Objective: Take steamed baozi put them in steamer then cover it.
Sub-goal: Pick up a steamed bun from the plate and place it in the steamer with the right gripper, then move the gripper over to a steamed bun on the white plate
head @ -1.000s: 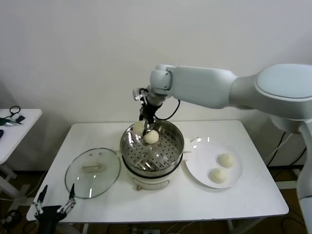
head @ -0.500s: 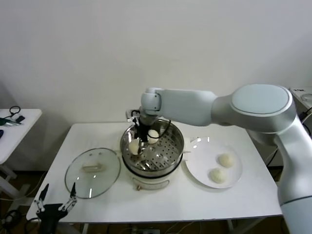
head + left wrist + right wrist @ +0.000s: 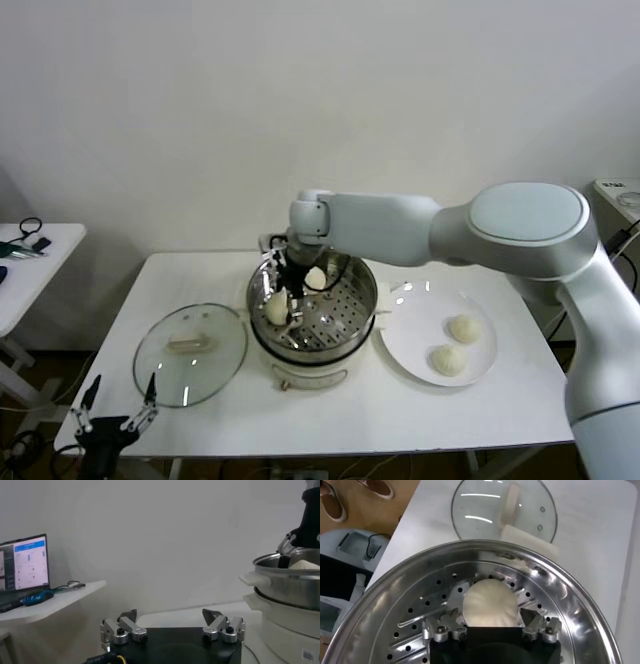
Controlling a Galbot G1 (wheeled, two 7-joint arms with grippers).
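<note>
cream-white baozi [image 3: 276, 310], shiny silver steamer [image 3: 345, 335] with dotted perforations, clear cover [image 3: 190, 353], white plate [image 3: 410, 345]

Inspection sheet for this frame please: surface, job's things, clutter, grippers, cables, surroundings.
Surface: white table, bare at front.
Job's things: steamer at centre holding two baozi; two more baozi on white plate on the robot's right; glass lid flat on the table to its left.
Clutter: nothing seen.
Grippers: right gripper inside the steamer, fingers open around a bun; left gripper open, low at the table's front-left corner.
Cables: cable behind the table's right end.
Surroundings: side table with small items; plain wall.
</note>
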